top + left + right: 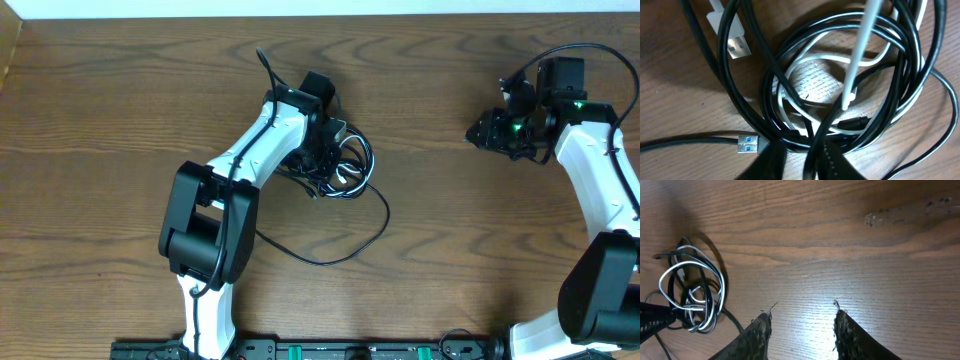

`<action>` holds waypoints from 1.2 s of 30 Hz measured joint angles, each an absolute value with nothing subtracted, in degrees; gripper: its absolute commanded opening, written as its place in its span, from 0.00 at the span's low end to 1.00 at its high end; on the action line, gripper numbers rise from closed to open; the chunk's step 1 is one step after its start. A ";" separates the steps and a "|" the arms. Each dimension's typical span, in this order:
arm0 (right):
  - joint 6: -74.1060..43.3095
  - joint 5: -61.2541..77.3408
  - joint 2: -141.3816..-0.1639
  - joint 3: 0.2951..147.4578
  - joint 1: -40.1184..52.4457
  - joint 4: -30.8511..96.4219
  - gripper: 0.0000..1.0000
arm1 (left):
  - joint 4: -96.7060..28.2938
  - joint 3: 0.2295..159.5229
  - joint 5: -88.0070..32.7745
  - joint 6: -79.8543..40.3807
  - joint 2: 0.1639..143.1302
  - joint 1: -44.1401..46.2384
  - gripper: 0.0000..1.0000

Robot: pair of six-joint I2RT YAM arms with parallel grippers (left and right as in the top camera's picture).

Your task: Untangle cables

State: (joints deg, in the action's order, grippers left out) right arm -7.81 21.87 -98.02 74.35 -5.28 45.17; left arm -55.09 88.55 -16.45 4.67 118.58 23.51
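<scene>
Presently, the cables lay in one coiled bundle near the middle of the table, toward 12 o'clock in the overhead view, with a slack black tail leaving at 5 o'clock. The left gripper sat down in the bundle at its 9 o'clock edge, fingers narrow on either side of black strands. Whether they truly pinched one, I could not tell. The right gripper hung well apart at 3 o'clock, jaws parted, only bare wood between them.

Left wrist view: the black cable looped in several turns over and through the white cable. A silver plug lay free at 10 o'clock, a blue-tongued plug free at 7 o'clock.

Judgement: the step in hand was taking hold of a strand to open the coil.
- Best done gripping one strand only, not a stack, low to the wood.
- Then lift gently and draw toward a free plug end, so the turns slide off rather than cinch.
- The right arm was likely needed to pin the rest.
- Risk: dragging the whole bundle along.
</scene>
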 measured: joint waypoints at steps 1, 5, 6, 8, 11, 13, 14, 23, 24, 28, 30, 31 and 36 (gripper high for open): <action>-7.84 21.87 -98.02 74.35 -5.28 45.17 0.40 | -55.07 88.55 -16.45 4.80 118.58 23.51 0.08; -7.84 21.85 -98.02 74.35 -4.82 45.15 0.40 | -55.09 88.55 -16.45 4.93 118.58 23.51 0.07; -7.81 21.82 -98.02 74.35 -4.54 45.12 0.40 | -55.11 88.55 -16.45 4.95 118.58 23.51 0.07; -7.81 21.85 -98.02 74.35 -3.90 45.04 0.40 | -55.51 88.60 -16.45 4.93 118.52 23.51 0.07; -7.84 21.87 -98.02 74.35 -2.48 44.51 0.40 | -56.40 89.01 -16.43 4.71 117.51 23.51 0.08; -7.84 22.02 -98.02 74.35 -1.54 43.97 0.40 | -56.51 89.17 -16.43 4.23 115.57 23.51 0.07; -7.84 22.46 -98.02 74.35 -0.99 43.57 0.40 | -56.40 89.19 -16.43 3.84 114.02 23.51 0.07; -9.02 33.61 -98.02 74.35 3.92 35.14 0.38 | -53.10 90.63 -16.64 -3.38 96.60 23.51 0.07; -9.56 35.20 -98.02 74.35 4.71 33.85 0.38 | -52.77 90.67 -16.62 -4.34 95.18 23.51 0.07; -10.81 40.16 -98.02 74.35 7.70 29.52 0.39 | -51.94 90.70 -16.62 -6.96 92.07 23.51 0.07; -11.20 41.93 -98.02 74.35 9.39 28.38 0.40 | -50.81 90.67 -16.62 -8.01 91.46 23.51 0.07; -11.38 42.33 -98.02 74.35 10.13 28.10 0.40 | -50.22 90.67 -16.62 -8.54 91.24 23.51 0.07; -11.46 43.77 -98.02 74.35 13.28 27.46 0.40 | -46.68 90.67 -16.62 -10.98 89.78 23.51 0.07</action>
State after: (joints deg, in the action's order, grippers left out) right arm -11.46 43.77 -98.02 74.35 13.28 27.46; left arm -46.68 90.67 -16.62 -10.98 89.78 23.51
